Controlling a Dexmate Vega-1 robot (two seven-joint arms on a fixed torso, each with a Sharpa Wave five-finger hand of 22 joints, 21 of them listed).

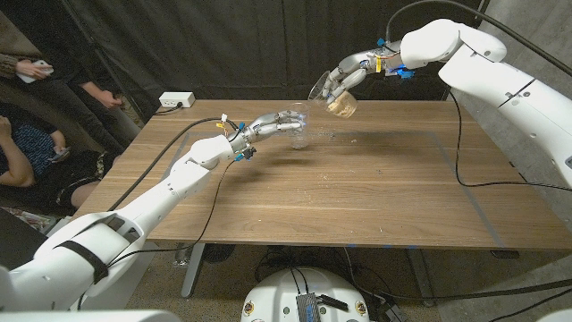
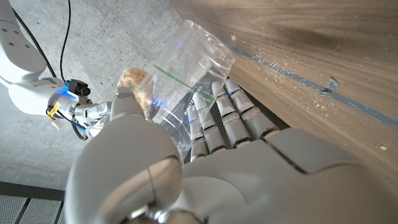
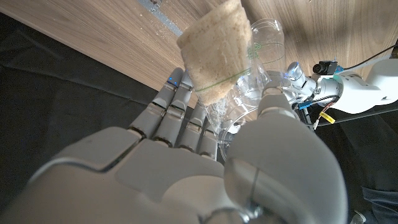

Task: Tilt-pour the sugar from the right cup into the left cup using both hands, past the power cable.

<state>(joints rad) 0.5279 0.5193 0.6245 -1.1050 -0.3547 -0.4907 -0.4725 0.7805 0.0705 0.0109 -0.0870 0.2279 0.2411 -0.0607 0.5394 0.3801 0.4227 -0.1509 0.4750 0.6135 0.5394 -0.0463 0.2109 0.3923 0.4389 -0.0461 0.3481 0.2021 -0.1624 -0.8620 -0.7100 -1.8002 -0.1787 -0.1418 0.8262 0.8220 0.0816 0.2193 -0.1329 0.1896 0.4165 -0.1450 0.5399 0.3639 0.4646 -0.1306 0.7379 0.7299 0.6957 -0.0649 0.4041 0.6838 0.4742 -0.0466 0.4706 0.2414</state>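
My right hand [image 1: 347, 72] holds a clear cup [image 1: 332, 97] in the air over the table's far side, tilted with its mouth toward my left. Brown sugar [image 3: 214, 55] sits as a clump inside it, gripped by my right hand [image 3: 186, 168]. Below and to the left of it, my left hand [image 1: 275, 122] grips the second clear cup [image 1: 301, 134] low over the table. In the left wrist view my left hand [image 2: 205, 168] wraps this cup [image 2: 186, 78], with the sugar [image 2: 133, 81] showing through its wall. A white power strip [image 1: 176, 100] lies at the far left corner.
Spilled sugar grains [image 1: 338, 136] lie on the wood near the left cup, also sugar grains [image 2: 280, 67] along a blue tape line [image 1: 465, 183]. A black cable [image 1: 460, 134] hangs from my right arm. People [image 1: 31, 143] sit beyond the table's left edge.
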